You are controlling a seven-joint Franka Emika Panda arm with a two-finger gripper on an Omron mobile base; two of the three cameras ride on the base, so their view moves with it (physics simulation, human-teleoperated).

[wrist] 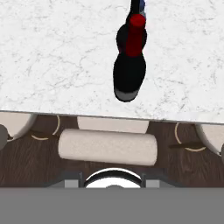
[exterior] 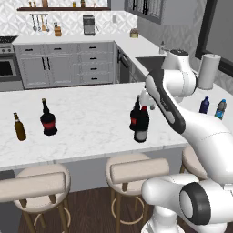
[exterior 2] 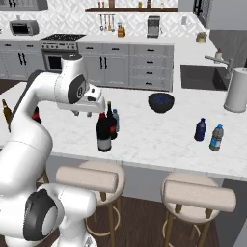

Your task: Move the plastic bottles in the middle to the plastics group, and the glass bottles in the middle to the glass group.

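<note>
White marble surface (exterior: 82,123) carries everything; nothing looks sorted yet. Mid cluster near the front edge: tall wine bottle (exterior 2: 103,132) w/ red top, squat dark bottle (exterior 2: 111,124) w/ red band just behind it, and light-blue plastic bottle (exterior 2: 116,119) peeking out behind those. All three upright and not yet moved, so all three transfers are left.

Glass group sits on the left end: amber bottle (exterior: 19,127) and squat red-band bottle (exterior: 48,119). Plastics group on the right end: dark-blue bottle (exterior 2: 200,130), clear bottle w/ teal label (exterior 2: 217,137).

Gripper (exterior 2: 82,114) hovers above the surface just beside the cluster, holding nothing; can't tell if the jaws are spread or together. Probably lining up on the wine bottle first.

No readable writing; labels are plain colour bands.
</note>
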